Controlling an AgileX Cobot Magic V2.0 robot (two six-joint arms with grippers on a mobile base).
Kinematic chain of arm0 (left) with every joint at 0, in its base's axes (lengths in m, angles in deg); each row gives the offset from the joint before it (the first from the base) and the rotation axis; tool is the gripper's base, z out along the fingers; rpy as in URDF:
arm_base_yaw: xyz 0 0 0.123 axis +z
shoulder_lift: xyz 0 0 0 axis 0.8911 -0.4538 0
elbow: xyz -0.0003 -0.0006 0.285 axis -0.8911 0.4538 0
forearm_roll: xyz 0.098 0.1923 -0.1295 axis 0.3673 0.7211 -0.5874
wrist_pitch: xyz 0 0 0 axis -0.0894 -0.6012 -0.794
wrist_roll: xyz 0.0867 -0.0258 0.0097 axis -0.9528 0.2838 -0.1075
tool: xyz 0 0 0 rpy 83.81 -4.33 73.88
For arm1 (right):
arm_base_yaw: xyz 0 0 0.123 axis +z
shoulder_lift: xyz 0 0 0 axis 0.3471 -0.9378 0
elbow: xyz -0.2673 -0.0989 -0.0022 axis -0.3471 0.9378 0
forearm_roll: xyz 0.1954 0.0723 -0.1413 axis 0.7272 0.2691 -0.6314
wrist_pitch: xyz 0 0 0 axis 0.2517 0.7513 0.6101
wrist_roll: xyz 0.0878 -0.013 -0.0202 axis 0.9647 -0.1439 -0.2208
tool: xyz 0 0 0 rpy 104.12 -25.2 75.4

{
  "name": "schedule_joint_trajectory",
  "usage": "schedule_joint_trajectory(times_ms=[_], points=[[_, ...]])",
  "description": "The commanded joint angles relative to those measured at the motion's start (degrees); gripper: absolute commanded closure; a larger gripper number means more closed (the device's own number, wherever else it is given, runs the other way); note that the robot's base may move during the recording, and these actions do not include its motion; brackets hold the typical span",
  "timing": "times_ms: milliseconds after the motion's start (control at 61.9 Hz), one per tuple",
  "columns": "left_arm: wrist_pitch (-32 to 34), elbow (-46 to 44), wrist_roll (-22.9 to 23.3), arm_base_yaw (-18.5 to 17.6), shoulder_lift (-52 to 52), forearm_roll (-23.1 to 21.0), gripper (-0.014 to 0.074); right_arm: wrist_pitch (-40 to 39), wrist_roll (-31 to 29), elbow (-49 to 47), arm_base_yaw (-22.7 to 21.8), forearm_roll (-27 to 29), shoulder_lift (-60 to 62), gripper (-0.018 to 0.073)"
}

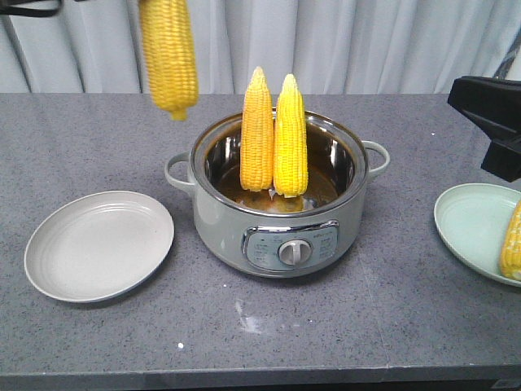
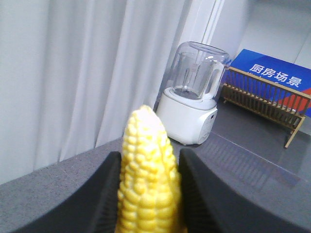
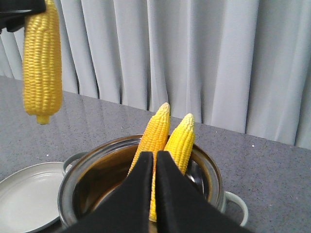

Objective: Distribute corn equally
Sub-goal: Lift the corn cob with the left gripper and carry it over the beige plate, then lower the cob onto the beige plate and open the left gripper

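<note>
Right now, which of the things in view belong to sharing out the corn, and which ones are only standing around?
Belong to the job: the held cob; two cobs standing in the pot; the green plate with one cob; the grey plate.
Only standing by: the blender; the wooden rack; the blue sign.

The scene is lit brightly and evenly. Soft shadows are cast under the plate point(image 1: 99, 244) and pot point(image 1: 216, 224) on the surface point(image 1: 391, 326), where a pale glare patch point(image 1: 248, 322) is seen. The raised cob point(image 1: 168, 53) at upper left is blurred.
</note>
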Motion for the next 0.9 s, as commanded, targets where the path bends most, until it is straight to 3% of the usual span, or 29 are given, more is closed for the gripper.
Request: schedule_joint_trajectory(times_ms=[0, 194, 484, 694, 888], points=[[2.89, -1.68, 1.39, 2.22, 2.7, 0.36, 0.0605, -0.59, 0.12, -1.8, -0.32, 2.58, 0.68, 0.0569], [9.77, 3.42, 1.39, 7.79, 2.65, 0.36, 0.0605, -0.62, 0.12, -1.8, -0.32, 2.58, 0.68, 0.0569], [12.03, 19.3, 1.27, 16.51, 2.65, 0.36, 0.0605, -0.61, 0.12, -1.8, -0.32, 2.58, 0.68, 0.0569], [11.38, 28.47, 1.22, 18.51, 2.65, 0.36, 0.0605, -0.61, 0.12, -1.8, -0.32, 2.58, 0.68, 0.0569], [7.27, 34.2, -2.78, 18.51, 2.65, 0.36, 0.0605, -0.61, 0.12, -1.8, -0.32, 2.58, 0.68, 0.0569]])
